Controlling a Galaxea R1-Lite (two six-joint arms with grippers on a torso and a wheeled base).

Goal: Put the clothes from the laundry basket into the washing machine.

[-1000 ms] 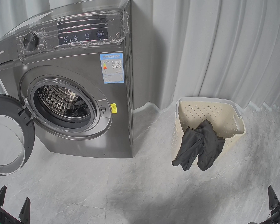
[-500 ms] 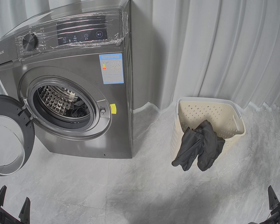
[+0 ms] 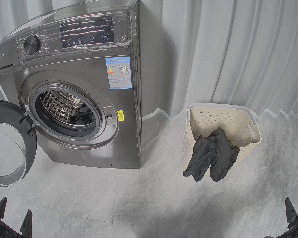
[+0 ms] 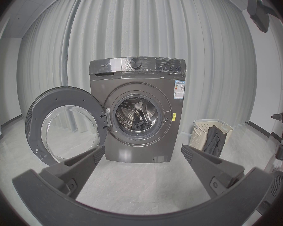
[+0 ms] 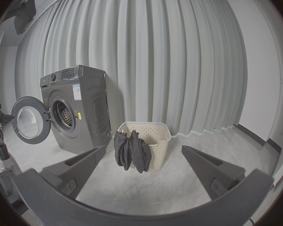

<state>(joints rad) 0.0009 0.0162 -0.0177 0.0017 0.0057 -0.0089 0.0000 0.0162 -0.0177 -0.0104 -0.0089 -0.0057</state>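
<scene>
Looking down from the head view, I see into the laundry basket (image 3: 222,119), where the dark clothes (image 3: 212,156) lie draped over its near rim and spill down the outside. The right wrist view faces that outer wall, and there the clothes hang in two lobes; I can't tell whether that is one garment or two. The left wrist view faces straight into the washing machine (image 3: 89,83), its door (image 3: 6,142) swung wide to my left, and one dark garment (image 3: 84,114) lies low in the drum. So I count one machine, one basket beside it on the floor, and two claws. The left claw (image 3: 15,208) and right claw (image 3: 297,194) both sit low, fingers spread, holding nothing.
</scene>
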